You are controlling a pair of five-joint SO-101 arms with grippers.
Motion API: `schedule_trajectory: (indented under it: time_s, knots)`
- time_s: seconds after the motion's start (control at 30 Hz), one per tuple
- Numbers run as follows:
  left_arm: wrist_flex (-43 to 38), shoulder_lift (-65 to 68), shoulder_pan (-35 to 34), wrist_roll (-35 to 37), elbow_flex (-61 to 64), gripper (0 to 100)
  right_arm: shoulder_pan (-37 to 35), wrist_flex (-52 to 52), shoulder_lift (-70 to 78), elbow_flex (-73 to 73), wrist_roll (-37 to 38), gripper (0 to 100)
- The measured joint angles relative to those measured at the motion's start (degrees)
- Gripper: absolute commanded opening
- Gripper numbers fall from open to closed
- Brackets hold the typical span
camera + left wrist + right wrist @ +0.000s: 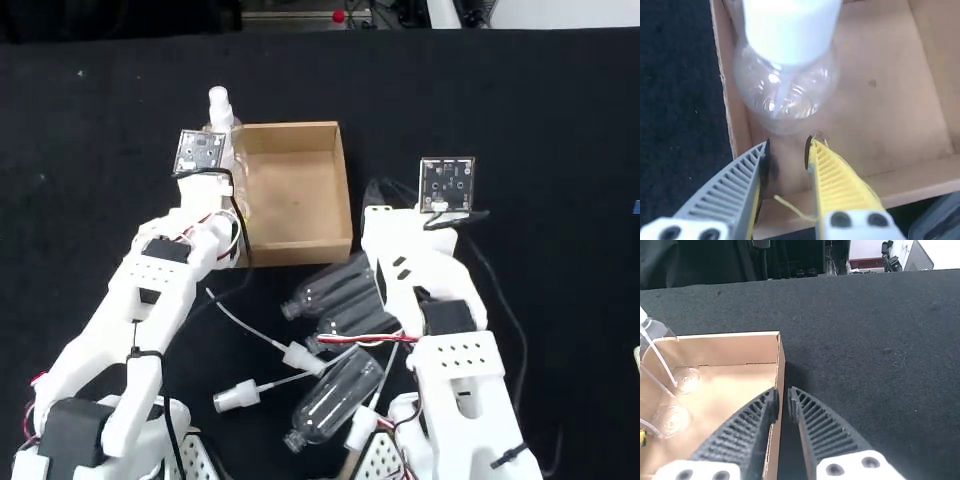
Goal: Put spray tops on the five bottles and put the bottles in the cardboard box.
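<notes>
Bottle (782, 95) capped and upright in cardboard box (300, 200)

My left claw (786, 150) hangs over the box's left side, fingers spread a little and pinching nothing; the capped one stands just beyond them against the left wall. My right claw (782, 392), almost pressed together and empty, sits at the right wall. Uncapped bottles (335, 395) and 3 spray tops (300, 357) lie on the near table (100, 150).

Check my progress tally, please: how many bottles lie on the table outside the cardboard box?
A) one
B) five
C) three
C: three bottles lie on their sides on the table between the arms, outside the cardboard box.
</notes>
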Motion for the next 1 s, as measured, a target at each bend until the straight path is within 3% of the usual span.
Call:
schedule_trajectory:
  time_s: [1.0]
  knots:
    - [-6.51, 0.7, -3.69, 0.0, -0.7, 12, 0.0, 0.0, 0.0, 0.0, 0.0, 2.5]
